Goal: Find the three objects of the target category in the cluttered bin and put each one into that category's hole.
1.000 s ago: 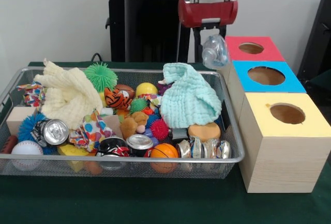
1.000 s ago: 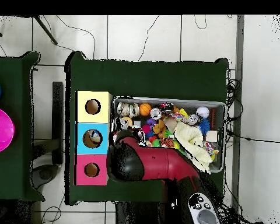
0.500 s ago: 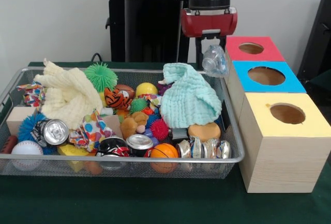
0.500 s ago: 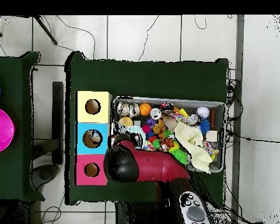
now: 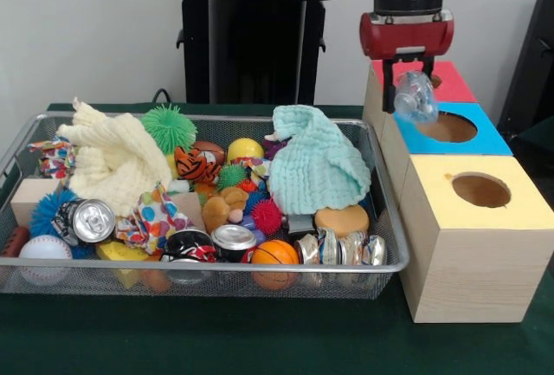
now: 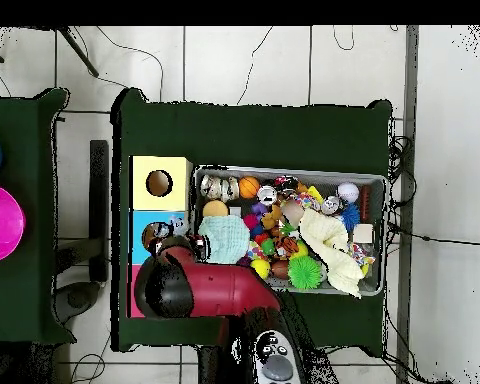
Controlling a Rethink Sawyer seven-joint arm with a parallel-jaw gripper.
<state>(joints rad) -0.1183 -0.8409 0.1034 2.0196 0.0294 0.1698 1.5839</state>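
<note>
One crushed clear bottle (image 5: 415, 96) hangs clenched in the pincer (image 5: 409, 89), right over the near-left rim of the blue box (image 5: 485, 140) & its hole (image 5: 449, 126). A sec ago it hung beside the red box (image 5: 450, 82), over the bin's (image 5: 260, 266) far corner; half a sec ago it was just short of the blue box; now the arm has swung it sideways clear of the bin, so the carry looks nearly done. Overhead agrees: the arm's red body (image 6: 199, 290) has slid off the bin toward the boxes & covers most of the red box, w/ the bottle (image 6: 162, 232) showing at the blue hole.

Judging by where it's being taken, blue seems to be the slot for metal/plastic containers. Bottle isn't yet centred on the blue hole; it sits at the edge nearer the bin, so I'd say a small shift further over the hole is needed before release, else it could catch the rim & bounce to the counter (image 5: 260, 340).

Yellow box (image 5: 472, 245), next to blue on the near side, has an empty-looking hole. In the bin, on the side away from the blue box, lies a can (image 5: 85, 220); another can (image 5: 234, 238) & crushed cans (image 5: 342, 248) lie by the front wall. Likely same category, so there's prob. more picking to do after this drop. Mint cloth (image 5: 316, 167) & cream cloth (image 5: 112, 160) may hide other stuff; can't tell
</note>
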